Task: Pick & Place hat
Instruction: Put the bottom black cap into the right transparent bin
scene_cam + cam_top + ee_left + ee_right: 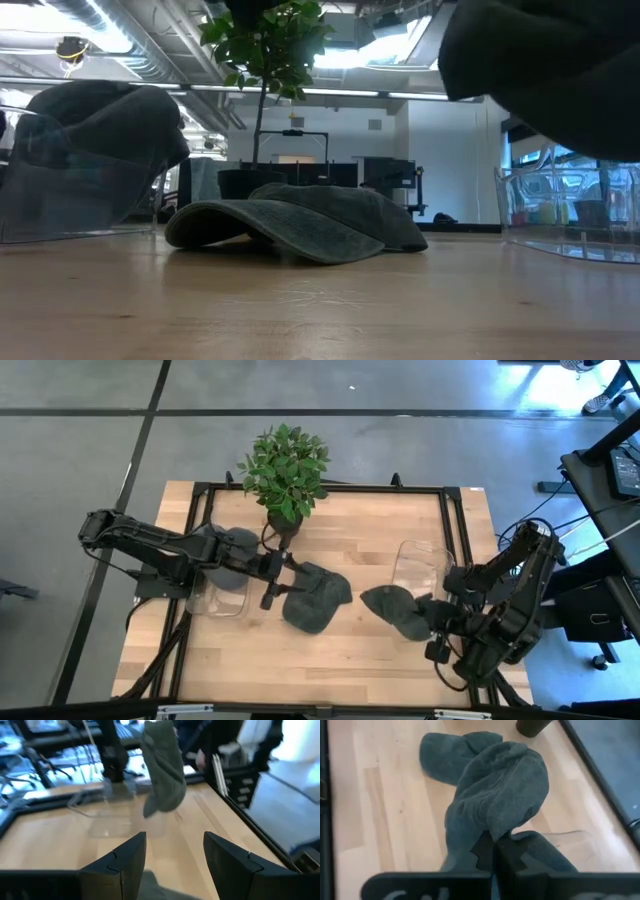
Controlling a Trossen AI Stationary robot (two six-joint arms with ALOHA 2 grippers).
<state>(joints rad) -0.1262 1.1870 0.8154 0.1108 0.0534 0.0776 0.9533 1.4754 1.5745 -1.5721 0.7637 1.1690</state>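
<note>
Three dark grey hats show. One lies on the table [315, 597], resting on its brim and crown [300, 225]. My left gripper [278, 582] stands part open high above this hat's left edge, whose cloth [160, 890] shows low between the fingers [175, 845]. A second hat [228, 545] sits in the left clear bin [100, 130]. My right gripper [432, 618] is shut on the third hat [393, 610], which is raised over the table's right part [550, 70]. My right gripper [494, 842] pinches a bunched fold of the third hat's cloth [495, 827] between its two fingers. They slant down from the table's right side. The hat [162, 770] is lifted clear of the table and droops in folds in front of the fingers.
A clear bin [420, 565] stands on the table's right part, just beyond the raised hat. A potted plant [285, 470] stands at the far edge, its pot [532, 726] close to the lying hat. A black frame [450, 510] rims the table. People stand beyond the right edge [260, 750].
</note>
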